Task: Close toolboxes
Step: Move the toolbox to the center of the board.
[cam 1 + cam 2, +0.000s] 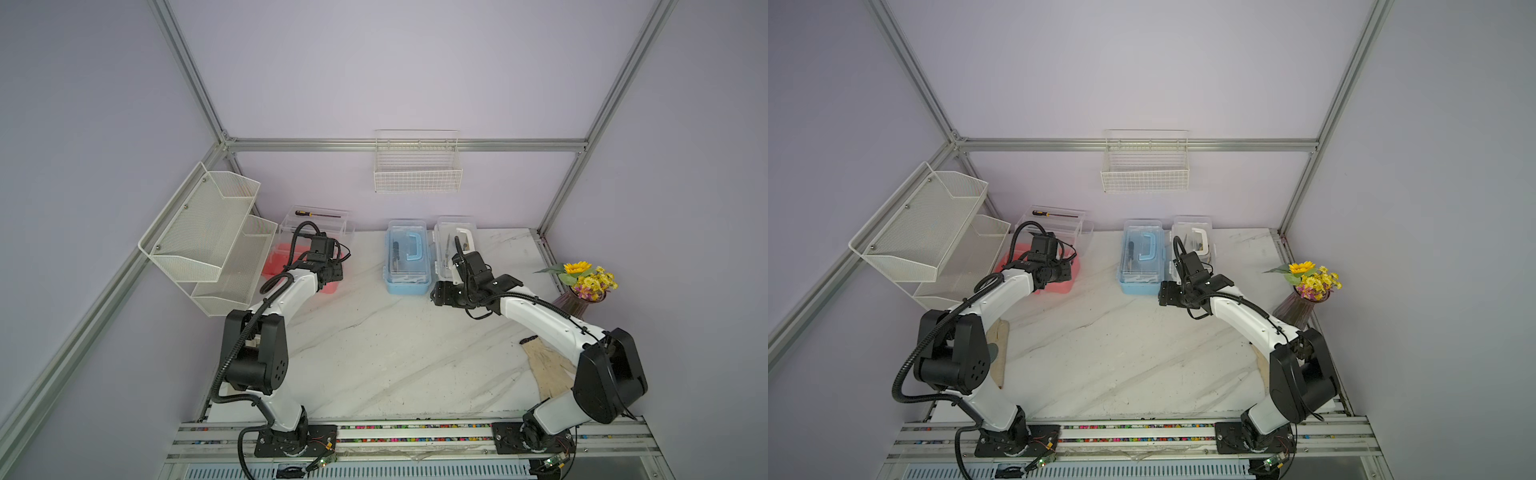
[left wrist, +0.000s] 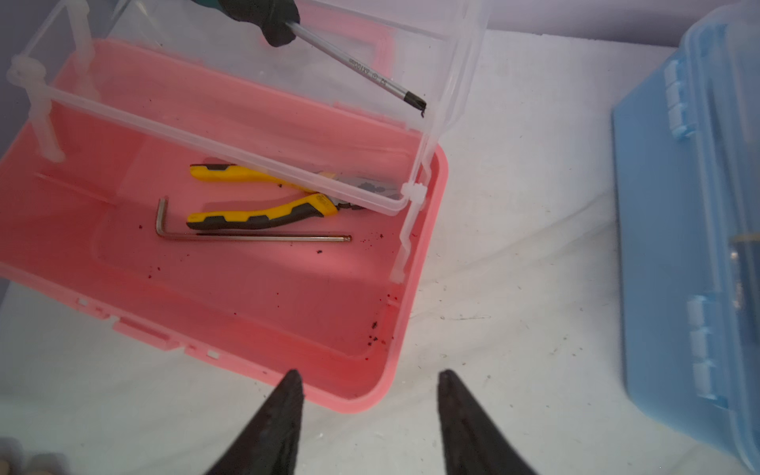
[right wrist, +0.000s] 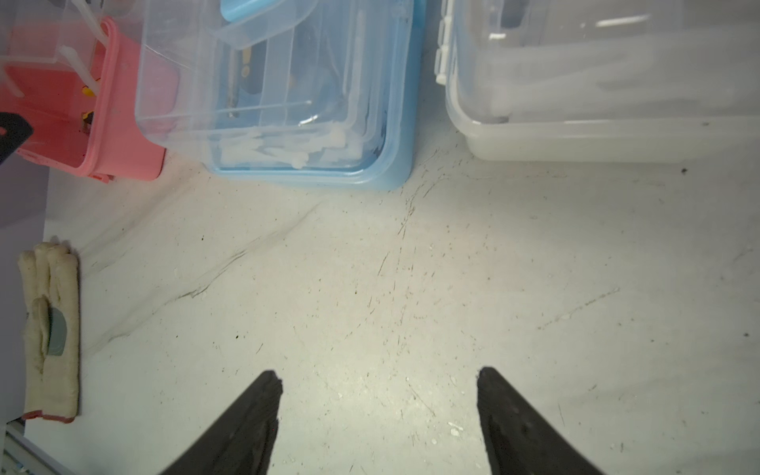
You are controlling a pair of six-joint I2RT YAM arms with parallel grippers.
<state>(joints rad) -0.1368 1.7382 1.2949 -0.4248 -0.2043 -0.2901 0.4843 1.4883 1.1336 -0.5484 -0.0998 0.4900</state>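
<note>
Your left jaws stand apart with nothing between them. In the left wrist view their fingertips frame the near right corner of the pink toolbox. Your right jaws are likewise spread and hold nothing, with their fingertips over bare tabletop, just on the near side of the blue toolbox and the white toolbox.

You have the pink toolbox at the far left of the tabletop, and it is open. Its clear tray is lifted off the base and tilts back toward the far wall, with a screwdriver lying in it. On the pink floor, yellow-handled pliers and a hex key lie side by side.

The blue toolbox sits at the far middle, its clear lid down on the base and its blue handle flat on top. The white toolbox stands just beside it on the right, lid also down; your right arm covers its near end in both top views. You cannot tell whether either box's latches are fastened.

A glove lies at the near left of the tabletop, and a vase of flowers stands at the right edge. One white mesh basket hangs on the far wall and a tiered mesh basket on the left wall.
</note>
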